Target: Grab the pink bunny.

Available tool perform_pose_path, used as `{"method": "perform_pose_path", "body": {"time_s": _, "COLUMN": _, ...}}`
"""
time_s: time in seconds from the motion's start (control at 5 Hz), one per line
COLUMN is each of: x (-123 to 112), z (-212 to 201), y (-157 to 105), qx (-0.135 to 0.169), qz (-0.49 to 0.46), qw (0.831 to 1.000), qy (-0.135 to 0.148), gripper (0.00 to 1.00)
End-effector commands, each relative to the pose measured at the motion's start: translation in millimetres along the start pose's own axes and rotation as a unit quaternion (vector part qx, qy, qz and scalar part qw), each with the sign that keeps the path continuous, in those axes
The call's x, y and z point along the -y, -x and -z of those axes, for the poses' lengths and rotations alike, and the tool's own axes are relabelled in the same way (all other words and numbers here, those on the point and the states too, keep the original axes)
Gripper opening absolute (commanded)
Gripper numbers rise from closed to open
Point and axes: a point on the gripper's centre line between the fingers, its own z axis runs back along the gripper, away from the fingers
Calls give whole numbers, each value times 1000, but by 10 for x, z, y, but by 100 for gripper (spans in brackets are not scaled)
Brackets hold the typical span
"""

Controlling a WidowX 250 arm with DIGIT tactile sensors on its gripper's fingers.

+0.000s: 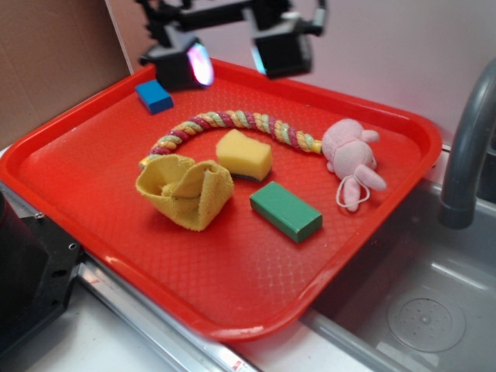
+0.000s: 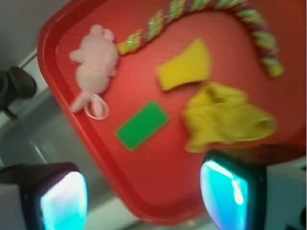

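The pink bunny (image 1: 353, 153) lies on the right side of the red tray (image 1: 256, 294), its white string loop toward the front. In the wrist view the bunny (image 2: 95, 64) is at the upper left, loop below it. My gripper (image 1: 232, 58) hangs high above the tray's far edge, well left of and behind the bunny. Its two fingers are spread wide with nothing between them. In the wrist view the gripper (image 2: 146, 196) shows its glowing pads (image 2: 62, 201) at the bottom corners.
On the tray lie a pink-yellow-green braided rope (image 1: 232, 124), a yellow sponge (image 1: 243, 155), a crumpled yellow cloth (image 1: 186, 190), a green block (image 1: 285, 211) and a blue block (image 1: 154, 96). A grey faucet (image 1: 469, 147) and sink (image 1: 418, 310) are at the right.
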Motion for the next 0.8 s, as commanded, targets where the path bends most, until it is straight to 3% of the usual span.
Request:
{"method": "perform_pose_path", "body": {"time_s": 0.0, "x": 267, "z": -10, "y": -218, "qx": 16, "qz": -21, "qw": 1000, "qy": 13, "gripper": 100}}
{"method": "perform_pose_path", "body": {"time_s": 0.4, "x": 267, "z": -10, "y": -218, "qx": 16, "qz": -21, "qw": 1000, "qy": 13, "gripper": 100}}
{"method": "perform_pose_path", "body": {"time_s": 0.6, "x": 341, "z": 211, "y": -421, "qx": 47, "qz": -23, "qw": 998, "qy": 19, "gripper": 100}}
